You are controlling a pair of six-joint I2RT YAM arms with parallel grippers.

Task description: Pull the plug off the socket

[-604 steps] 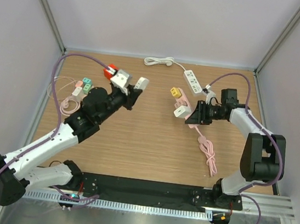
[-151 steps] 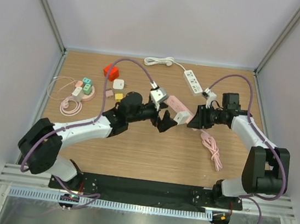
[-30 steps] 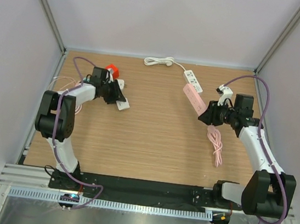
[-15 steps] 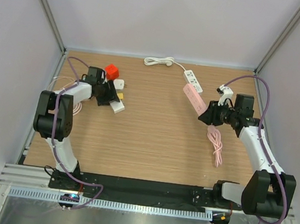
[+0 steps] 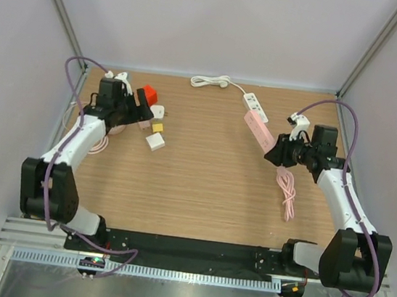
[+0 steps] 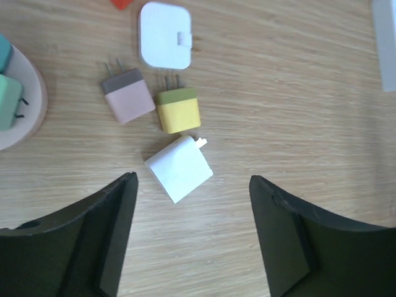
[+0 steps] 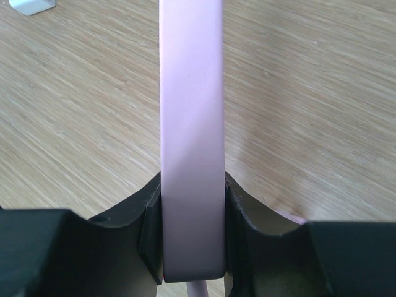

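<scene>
Two coloured plugs [image 6: 178, 110] beside white plug [image 6: 179, 167]

White plug [image 6: 179, 168] lies flat on the worktop [image 6: 297, 93], square and clean, prongs poking out of one edge, free of the socket. Pink socket strip [image 7: 190, 124], long and slim, sits well apart, one end clamped in my right tool [image 7: 190, 226], its pink cord [image 5: 285, 193] trailing over the worktop.

Two power strips [image 5: 259, 129] and five loose plugs [image 5: 155, 141].
</scene>
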